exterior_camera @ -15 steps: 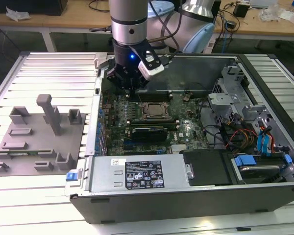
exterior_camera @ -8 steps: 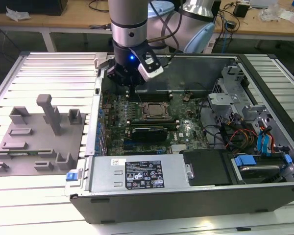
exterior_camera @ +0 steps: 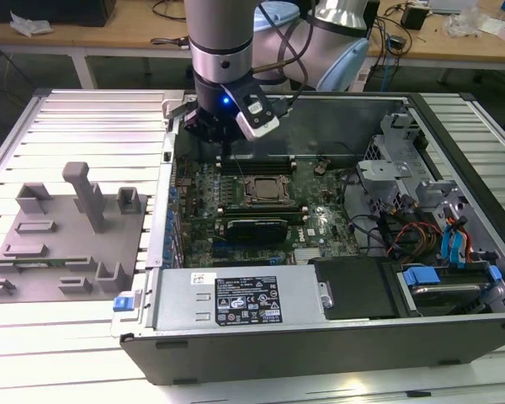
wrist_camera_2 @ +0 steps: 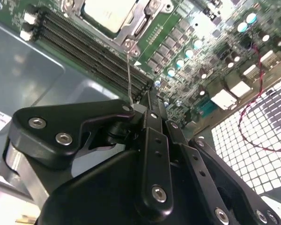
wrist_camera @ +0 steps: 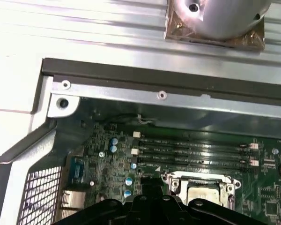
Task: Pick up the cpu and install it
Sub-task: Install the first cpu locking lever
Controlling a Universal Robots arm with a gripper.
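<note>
The cpu, a pale square chip with a metal top, lies inside the metal frame of the motherboard socket and also appears in the first wrist view. My gripper hangs above the board's back corner, on the exterior view's left of the socket and apart from the cpu. Its black fingers stand pressed together, shut, and their tips point at the board. A thin metal rod runs from the fingertips toward a screw on the socket frame; whether it is held I cannot tell.
The open computer case holds a labelled power supply in front, drive bays and cables on the exterior view's right, memory slots and an expansion card. Grey plastic blocks stand outside on the slatted table.
</note>
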